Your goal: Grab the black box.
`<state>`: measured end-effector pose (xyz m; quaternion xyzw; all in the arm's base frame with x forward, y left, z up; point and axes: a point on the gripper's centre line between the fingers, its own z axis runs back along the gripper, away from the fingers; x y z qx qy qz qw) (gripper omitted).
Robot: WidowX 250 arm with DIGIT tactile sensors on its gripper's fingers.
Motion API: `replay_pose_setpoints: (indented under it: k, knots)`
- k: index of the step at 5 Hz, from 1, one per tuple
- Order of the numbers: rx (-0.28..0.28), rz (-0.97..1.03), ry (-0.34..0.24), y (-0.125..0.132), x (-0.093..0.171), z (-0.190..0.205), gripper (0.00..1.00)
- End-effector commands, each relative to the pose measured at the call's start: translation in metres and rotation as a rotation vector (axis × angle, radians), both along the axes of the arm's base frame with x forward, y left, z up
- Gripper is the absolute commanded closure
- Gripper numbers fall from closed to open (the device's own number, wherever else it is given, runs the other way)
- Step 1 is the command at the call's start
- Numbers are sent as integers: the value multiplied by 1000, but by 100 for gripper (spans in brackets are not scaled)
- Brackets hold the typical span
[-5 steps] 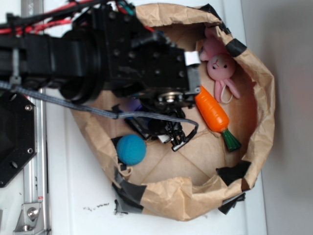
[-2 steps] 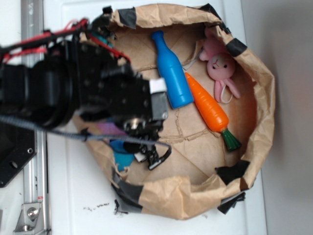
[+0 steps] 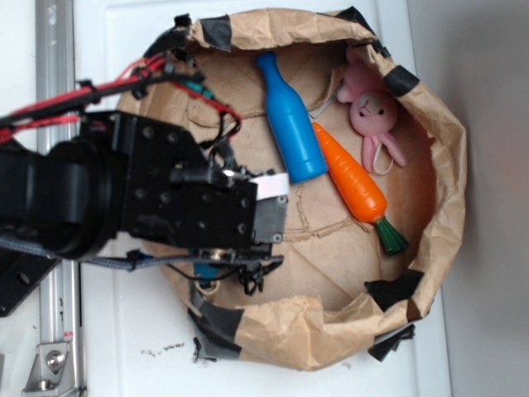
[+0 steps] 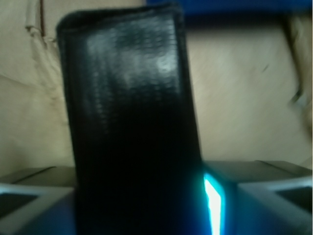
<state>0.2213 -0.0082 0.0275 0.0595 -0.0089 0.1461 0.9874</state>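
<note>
In the wrist view the black box (image 4: 132,127) is seen upright and close to the camera, gripped between the fingers (image 4: 266,196), with brown paper behind it and a teal glint at its right edge. In the exterior view the gripper (image 3: 248,277) is found at the near-left inner wall of the brown paper bag (image 3: 430,190) on the white bench (image 3: 140,347), the box itself being hidden there under the arm. A blue bottle (image 3: 289,120), an orange carrot (image 3: 355,186) and a pink bunny (image 3: 372,112) are laid toward the bag's far-right side, the bottle and carrot touching.
</note>
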Motion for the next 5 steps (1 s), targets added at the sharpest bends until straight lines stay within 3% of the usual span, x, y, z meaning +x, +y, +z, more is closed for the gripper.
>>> replay_pose_setpoints:
  k: [1,2,4,5]
  knots:
    - [43,-78,-130,44,30,59,100]
    - [1,-154,-155,51,29,78,100]
    - [-81,-386,-54,44,22,115,100]
    - [-97,-410,-18,41,31,108,100]
